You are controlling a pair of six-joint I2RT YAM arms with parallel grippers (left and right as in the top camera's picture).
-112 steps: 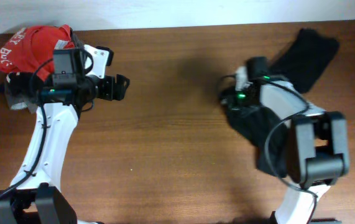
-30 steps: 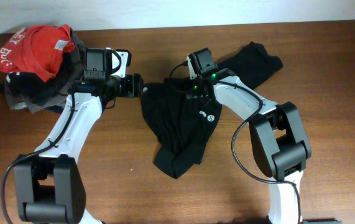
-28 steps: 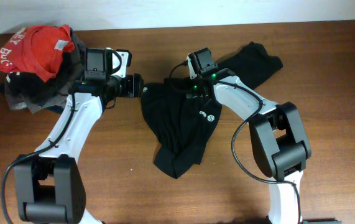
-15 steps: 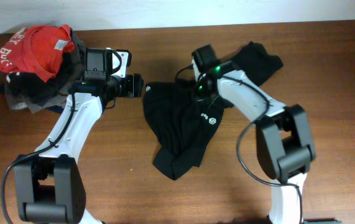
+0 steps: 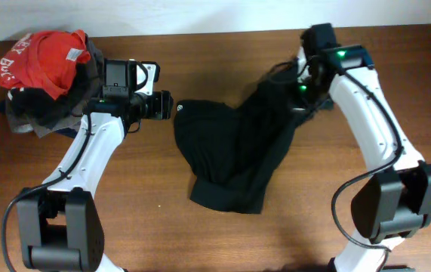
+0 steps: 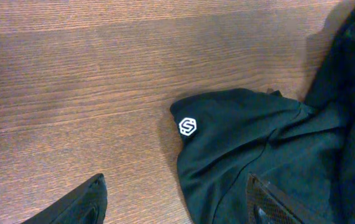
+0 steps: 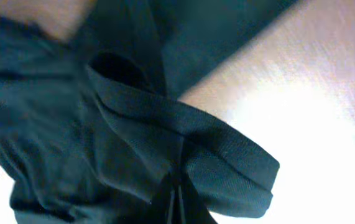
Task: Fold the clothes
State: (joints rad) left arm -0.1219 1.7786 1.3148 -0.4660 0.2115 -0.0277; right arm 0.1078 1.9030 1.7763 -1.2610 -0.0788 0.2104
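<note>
Your black shirt point(image 5: 230, 151) lies rumpled at the middle of the table point(image 5: 124, 227), a round white logo point(image 6: 188, 127) on its flat corner, the far end bunched upward.

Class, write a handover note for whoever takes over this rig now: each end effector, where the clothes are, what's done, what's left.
Left end effector: open, empty, beside the logo corner of the large black soft-fabric shirt.
Right end effector: shut on a pinch of that shirt's fabric.
Shirt: bunched on the wooden table, mid-right.
Done: no fold yet.
To do: spread flat, then fold.
</note>
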